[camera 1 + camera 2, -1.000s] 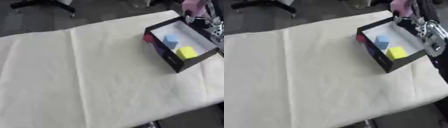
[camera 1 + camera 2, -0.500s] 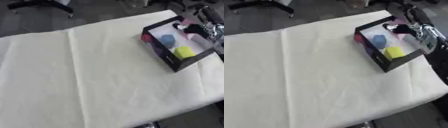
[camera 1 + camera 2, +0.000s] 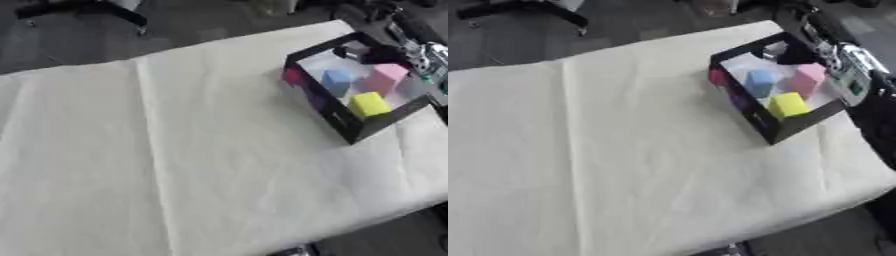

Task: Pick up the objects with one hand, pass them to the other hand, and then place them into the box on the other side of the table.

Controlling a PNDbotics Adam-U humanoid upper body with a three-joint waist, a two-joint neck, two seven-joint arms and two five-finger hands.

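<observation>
The table (image 3: 175, 150), draped in a cream cloth, takes up most of both views and stretches away to the left of my right hand. My right arm (image 3: 846, 65) comes in from the upper right, black with silver joints, and lies along the far right side of the box. My right hand (image 3: 363, 51) sits at the far corner of the box; it is dark and blurred, and I cannot tell whether its fingers are spread or curled. My left hand shows in neither view.

The box (image 3: 337, 117), black-walled and open-topped with a pale floor, stands on the right part of the table, directly under and just left of my hand. Inside it lie three blocks. The pink block (image 3: 805, 79) is nearest my hand, close below it, against the right wall. The blue block (image 3: 759, 81) lies just left of the pink one. The yellow block (image 3: 787, 105) rests nearer the front wall, farthest from my hand.
</observation>
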